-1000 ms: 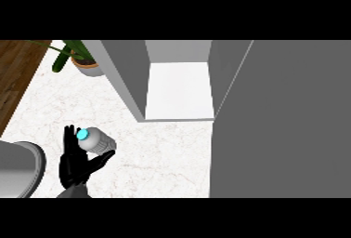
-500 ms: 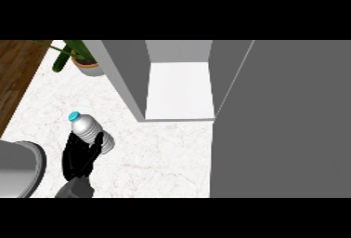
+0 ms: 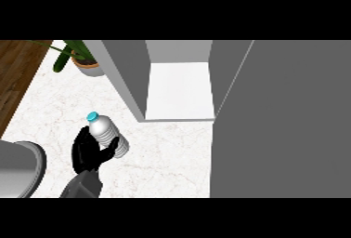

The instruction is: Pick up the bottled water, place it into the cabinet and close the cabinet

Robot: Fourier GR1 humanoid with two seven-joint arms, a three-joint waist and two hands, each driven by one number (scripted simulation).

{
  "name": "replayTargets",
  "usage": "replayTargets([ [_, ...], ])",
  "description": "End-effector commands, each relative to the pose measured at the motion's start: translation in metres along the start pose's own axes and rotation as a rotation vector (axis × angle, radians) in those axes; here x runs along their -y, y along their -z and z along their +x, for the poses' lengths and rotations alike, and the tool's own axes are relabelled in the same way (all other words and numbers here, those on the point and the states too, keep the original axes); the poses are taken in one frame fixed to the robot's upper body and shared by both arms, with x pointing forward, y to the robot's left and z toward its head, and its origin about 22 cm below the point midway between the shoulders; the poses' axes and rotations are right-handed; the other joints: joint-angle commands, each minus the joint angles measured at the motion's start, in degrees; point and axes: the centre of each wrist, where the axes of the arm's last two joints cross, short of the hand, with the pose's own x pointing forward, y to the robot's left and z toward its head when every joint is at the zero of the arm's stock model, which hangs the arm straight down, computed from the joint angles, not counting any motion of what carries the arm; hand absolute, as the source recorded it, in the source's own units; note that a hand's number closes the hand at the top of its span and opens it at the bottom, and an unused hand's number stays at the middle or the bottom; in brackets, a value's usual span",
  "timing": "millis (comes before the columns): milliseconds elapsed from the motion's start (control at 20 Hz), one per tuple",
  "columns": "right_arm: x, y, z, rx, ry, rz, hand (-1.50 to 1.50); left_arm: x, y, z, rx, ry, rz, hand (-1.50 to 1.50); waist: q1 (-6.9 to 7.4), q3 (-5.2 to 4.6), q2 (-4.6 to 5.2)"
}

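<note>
Bottled water (image 3: 106,134) was observed in the head view, held over the white marbled counter (image 3: 165,153) at lower left, its blue cap (image 3: 93,115) tilted up and to the left. One black hand (image 3: 90,152) was curled round the bottle's lower body, its grey forearm (image 3: 82,186) entering from the lower edge; which of the robot's hands it was could not be told from this view. The bottle sat left of the cabinet (image 3: 179,88), short of its white shelf. The cabinet door (image 3: 281,121) stood open at right. A potted plant (image 3: 79,58) stood at upper left, and a grey rounded object (image 3: 19,169) lay at the left edge.
</note>
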Motion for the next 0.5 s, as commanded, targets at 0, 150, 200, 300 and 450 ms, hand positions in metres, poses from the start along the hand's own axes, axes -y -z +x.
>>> replayTargets([
  [0,-0.004,0.012,0.027,0.077,-0.003,0.039,-1.5,0.01,-0.012,-0.009,0.013,-0.002,-0.161,1.5,0.24,0.0,0.02],
  [150,-0.004,0.015,0.029,0.074,0.006,0.05,-1.5,0.022,0.003,-0.003,0.009,0.001,-0.259,1.5,0.23,0.0,0.04],
  [200,-0.005,0.013,0.028,0.08,0.005,0.015,-1.5,0.007,-0.004,0.002,0.003,-0.013,-0.275,1.5,0.69,0.05,-0.14],
  [300,0.004,0.009,0.018,0.073,-0.003,0.018,-1.5,0.008,-0.012,0.003,0.041,-0.026,-0.299,1.5,0.91,0.09,-0.23],
  [450,-0.009,0.02,0.036,0.097,-0.007,0.012,-1.5,0.044,-0.003,0.006,0.02,-0.038,-0.353,1.5,1.49,0.09,-0.25],
])
